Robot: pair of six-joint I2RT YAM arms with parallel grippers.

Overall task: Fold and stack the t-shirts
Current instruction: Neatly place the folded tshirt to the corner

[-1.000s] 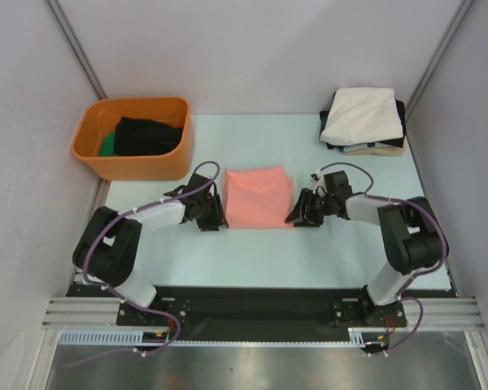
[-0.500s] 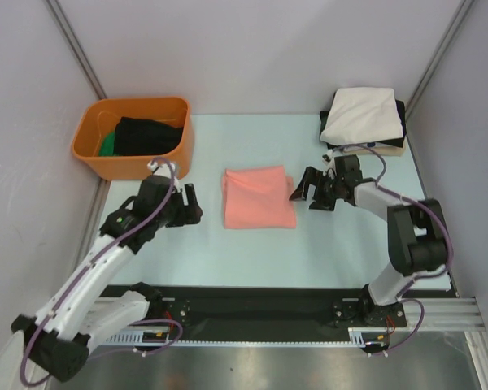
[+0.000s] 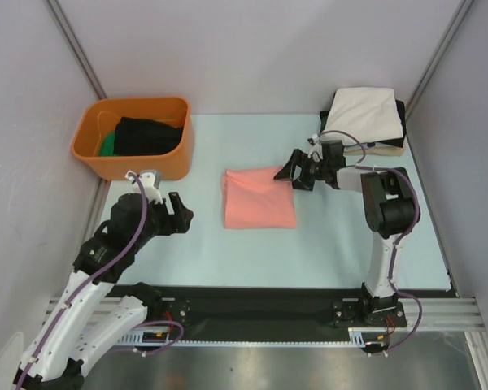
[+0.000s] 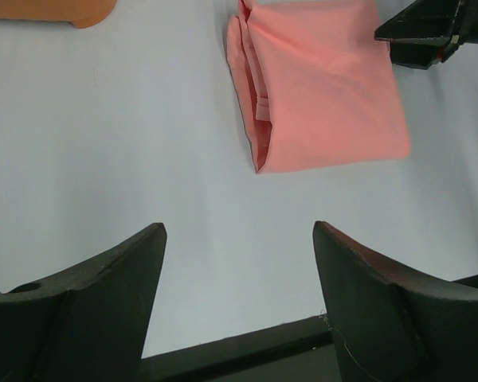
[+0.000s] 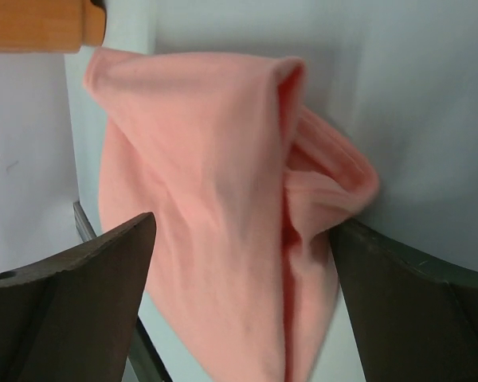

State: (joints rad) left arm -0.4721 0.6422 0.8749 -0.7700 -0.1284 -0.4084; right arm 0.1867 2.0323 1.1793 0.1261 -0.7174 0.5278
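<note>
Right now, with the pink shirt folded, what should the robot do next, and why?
Probably close the right end effector on the pink shirt at its far right corner. In its wrist view the fingers stand open with the cloth between them; the left end effector is open and clear of it, and the stack waits at the far right.

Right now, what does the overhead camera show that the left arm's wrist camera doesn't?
Overhead only: the stack of folded shirts, cream-white on top, in the far right corner, and dark cloth inside the orange tub. Left wrist only: the layered folds along one edge of the salmon-pink shirt, seen beyond the open fingers of the left gripper. Both: that shirt on the table, the right gripper at its corner, part of the tub.
</note>
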